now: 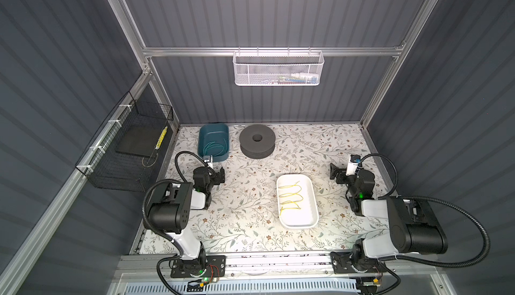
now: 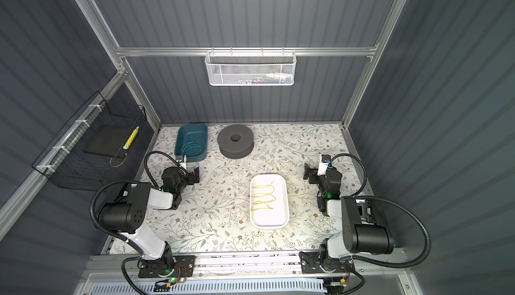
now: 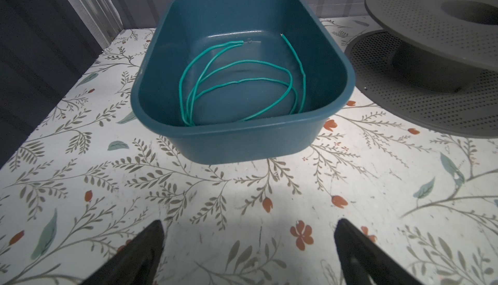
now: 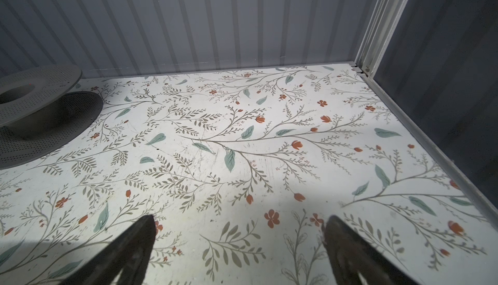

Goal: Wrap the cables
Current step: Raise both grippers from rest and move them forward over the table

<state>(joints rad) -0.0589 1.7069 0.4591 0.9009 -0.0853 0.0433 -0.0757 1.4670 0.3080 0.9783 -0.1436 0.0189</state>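
Floral table (image 1: 250, 210), cables (image 1: 290, 196) in white tray (image 1: 298, 219)

Surface (image 1: 245, 204): flat white sheet with a floral print, scuffed in spots. Three items sit directly on it. A dark teal rectangular plastic tub (image 1: 204, 136) stands near the far left corner. A grey perforated round spool (image 1: 257, 145) stands flange-down just to its right, not touching. A white rounded-rectangle plastic tray (image 1: 299, 219) lies right of centre, nearer the front, well apart from both.
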